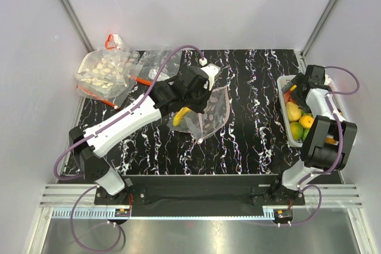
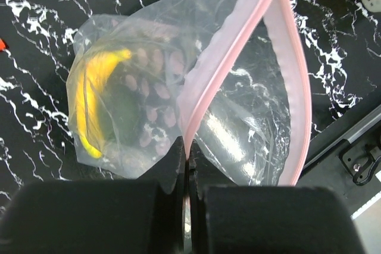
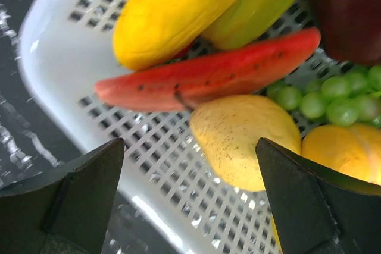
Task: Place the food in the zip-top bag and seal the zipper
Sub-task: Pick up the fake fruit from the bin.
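Note:
The zip-top bag (image 1: 211, 111) lies mid-table with its mouth held open. My left gripper (image 2: 187, 159) is shut on one side of the pinkish-red zipper (image 2: 238, 46); the other side of the strip (image 2: 297, 87) bows away. A yellow banana (image 2: 86, 105) lies inside the bag. Over at the right, my right gripper (image 3: 190, 165) hangs open above the white mesh basket (image 3: 65, 46), which holds food. A speckled yellow pear (image 3: 244, 138) sits between the fingers and is not gripped. A red watermelon slice (image 3: 208, 75), a yellow fruit (image 3: 178, 10) and green grapes (image 3: 333, 96) lie beyond it.
At the back left lies another clear bag (image 1: 107, 69) filled with pale pieces, with a red clip (image 1: 111, 41) above it. A smaller clear bag (image 1: 158, 60) lies next to it. The basket (image 1: 281, 96) stands along the table's right edge, near the wall.

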Controlling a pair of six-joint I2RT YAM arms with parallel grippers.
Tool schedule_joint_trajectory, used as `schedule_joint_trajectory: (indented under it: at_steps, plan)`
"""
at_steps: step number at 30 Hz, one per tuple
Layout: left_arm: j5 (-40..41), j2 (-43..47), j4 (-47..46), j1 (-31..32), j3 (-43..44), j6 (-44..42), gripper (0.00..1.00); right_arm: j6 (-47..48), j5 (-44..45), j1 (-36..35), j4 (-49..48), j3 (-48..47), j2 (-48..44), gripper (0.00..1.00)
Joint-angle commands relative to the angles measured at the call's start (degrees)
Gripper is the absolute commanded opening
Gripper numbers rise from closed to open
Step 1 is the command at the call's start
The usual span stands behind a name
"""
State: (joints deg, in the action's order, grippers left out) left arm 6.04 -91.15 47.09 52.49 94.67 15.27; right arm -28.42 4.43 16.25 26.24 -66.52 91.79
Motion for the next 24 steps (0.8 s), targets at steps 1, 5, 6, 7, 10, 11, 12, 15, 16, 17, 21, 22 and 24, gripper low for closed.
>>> schedule_joint_trajectory:
  at_steps: [1,5,6,7,10,11,12,15,16,17,21,22,24]
  plan:
    - [-1.03,0.63,-2.89,-0.11,2.44,-1.82,0.00,1.26,5.32,0.10,2.85,-0.54,4.01,1.00]
    - [-2.35,0.54,-2.44,-0.11,3.94,-1.91,0.00,1.00,6.74,0.10,3.03,0.51,2.70,1.00]
    - [-2.61,0.71,-2.70,-0.11,3.77,-1.91,0.00,0.83,6.82,0.10,2.77,1.30,2.09,1.00]
    - [-2.70,0.98,-3.40,-0.11,3.07,-1.73,0.00,0.74,7.08,0.10,2.68,1.83,1.30,1.00]
    - [-3.14,1.59,-4.46,-0.11,2.18,-1.91,0.00,0.39,7.61,0.10,2.68,3.50,-1.78,1.00]
    - [-3.23,1.59,-4.46,-0.11,2.10,-1.99,0.00,0.30,7.44,0.10,2.59,3.85,-2.83,1.00]
    - [-3.40,1.68,-4.38,-0.11,2.01,-1.91,0.00,0.13,7.27,0.10,2.85,4.20,-3.10,1.00]
    - [-3.76,2.21,-4.38,-0.11,1.48,-1.82,0.00,0.04,7.18,0.10,4.08,4.47,-3.55,1.00]
    - [-3.76,2.38,-4.64,-0.11,1.04,-1.82,0.00,-0.05,7.35,0.10,4.08,4.64,-3.55,1.00]
    - [-3.67,2.56,-4.73,-0.11,0.95,-1.82,0.00,-0.05,7.44,0.10,4.08,4.82,-3.55,1.00]
    - [-3.67,2.65,-4.81,-0.11,0.69,-1.91,0.00,0.13,7.09,0.10,3.38,5.61,-2.85,1.00]
    - [-3.76,2.65,-4.82,-0.11,0.69,-1.91,0.00,0.12,6.83,0.10,3.21,5.79,-2.49,1.00]
    - [-4.11,2.65,-4.99,-0.02,0.60,-2.08,0.00,0.21,6.04,0.10,2.24,6.05,-1.53,1.00]
